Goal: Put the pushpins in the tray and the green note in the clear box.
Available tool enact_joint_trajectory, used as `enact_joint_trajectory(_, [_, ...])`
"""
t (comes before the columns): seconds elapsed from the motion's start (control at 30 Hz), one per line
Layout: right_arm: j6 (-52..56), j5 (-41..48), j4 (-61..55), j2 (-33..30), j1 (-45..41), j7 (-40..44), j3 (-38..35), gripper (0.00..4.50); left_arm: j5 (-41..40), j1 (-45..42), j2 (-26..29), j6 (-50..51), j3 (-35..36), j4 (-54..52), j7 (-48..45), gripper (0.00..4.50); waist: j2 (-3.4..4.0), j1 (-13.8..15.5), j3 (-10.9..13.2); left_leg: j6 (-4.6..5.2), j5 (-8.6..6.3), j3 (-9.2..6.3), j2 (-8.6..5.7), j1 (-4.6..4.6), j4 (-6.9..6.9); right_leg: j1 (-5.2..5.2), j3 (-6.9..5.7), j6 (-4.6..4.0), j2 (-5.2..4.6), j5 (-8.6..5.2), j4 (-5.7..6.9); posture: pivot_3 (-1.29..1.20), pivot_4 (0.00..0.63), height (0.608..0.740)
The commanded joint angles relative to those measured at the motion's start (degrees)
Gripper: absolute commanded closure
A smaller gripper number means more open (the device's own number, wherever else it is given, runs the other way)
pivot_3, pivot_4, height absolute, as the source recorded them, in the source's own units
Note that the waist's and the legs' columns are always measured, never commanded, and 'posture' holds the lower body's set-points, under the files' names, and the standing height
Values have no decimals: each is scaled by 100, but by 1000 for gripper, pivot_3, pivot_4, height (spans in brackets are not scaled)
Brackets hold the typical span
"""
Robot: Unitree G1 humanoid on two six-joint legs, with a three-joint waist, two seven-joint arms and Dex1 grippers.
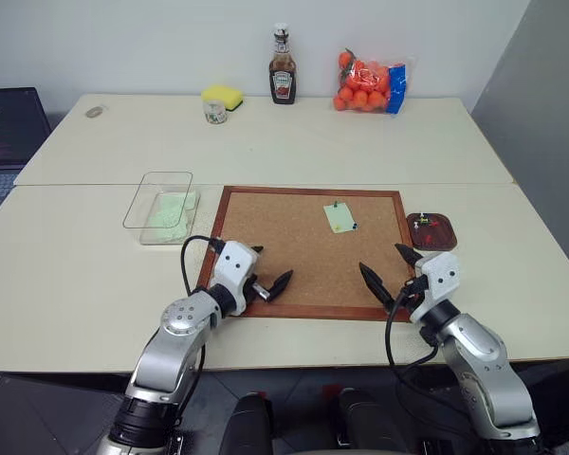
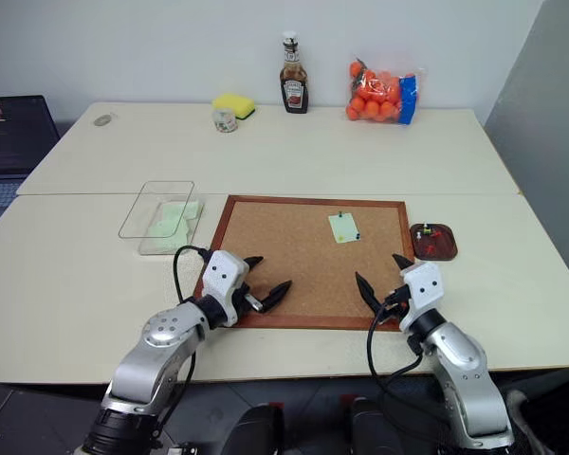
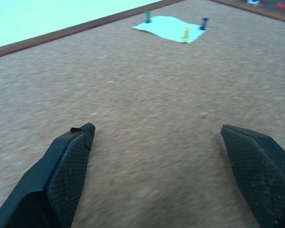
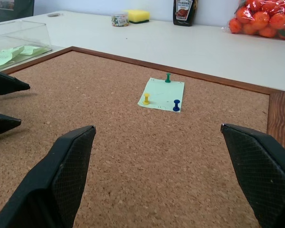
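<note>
1. The large wood-framed cork board [image 1: 308, 251] lay flat on the pale table [image 1: 66, 275], with both my grippers over its near edge.
2. The clear shallow plastic box [image 1: 161, 206] sat just beside the board's left edge, already holding pale green sheets.
3. My left gripper [image 1: 268, 274] hovered over the board's near-left corner, its black fingers spread wide with nothing between them.
4. My right gripper [image 1: 391, 270] hung over the near-right corner, equally wide and empty.
5. The small reddish-brown tray [image 1: 431, 231] rested just past the board's right edge.
6. The pale green square note [image 4: 162, 94] lay on the board's far-right part.
7. Three pushpins stood in it: green [image 4: 167, 78], yellow [image 4: 146, 99], blue [image 4: 176, 105].
</note>
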Motion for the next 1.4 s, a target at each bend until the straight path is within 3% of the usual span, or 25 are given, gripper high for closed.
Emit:
enact_joint_trajectory(0.03, [-186, 126, -247, -104, 38, 114, -176, 18, 8, -51, -37, -210, -26, -146, -21, 0, 0, -2, 0, 0, 0, 0, 0, 0, 0, 0, 0, 0, 0, 0, 0, 0, 150, 740])
enact_joint_trajectory(0.27, [39, 266, -657, -361, 442, 238, -307, 18, 43, 14, 57, 46, -205, -440, -97, 0, 1, -1, 0, 0, 0, -1, 0, 0, 0, 0, 0, 0, 0, 0, 0, 0, 150, 740])
enact_joint_trajectory(0.47, [108, 122, -920, -434, 688, 211, 65, 18, -199, 116, 205, -73, -46, -435, -474, 0, 3, -9, -1, 0, 0, 0, 0, 2, -1, 0, 1, 0, 1, -1, 0, 0, 150, 740])
enact_joint_trajectory(0.63, [28, -30, -710, -268, 498, 58, 341, 18, -269, -152, 209, -328, 203, 12, -542, 0, 2, -4, -2, 0, 0, -1, 0, 1, 1, 0, 0, 0, 0, -1, 0, 0, 150, 740])
enact_joint_trajectory(0.8, [31, -48, -871, -36, 312, -273, 172, 18, -745, -868, 147, -94, 182, 221, -1081, 0, 1, 20, -1, 0, 0, -4, -1, -4, 2, 0, -7, 0, 1, -1, -1, 0, 150, 740])
enact_joint_trajectory(1.17, [1360, -41, -501, -98, -1452, -660, 53, 18, -434, -1433, 121, -324, 219, 986, -882, 0, 2, -18, -1, 0, 0, -4, -1, -1, 2, -1, -3, 2, 3, 1, 2, 0, 150, 740])
enact_joint_trajectory(1.4, [2066, -68, 741, 33, -3065, -839, 6, 18, -396, -1493, 280, -392, 219, 966, -1067, 0, 1, -15, 0, 0, 0, -2, -2, -3, 2, -1, -2, 1, 2, 2, 1, 0, 150, 740])
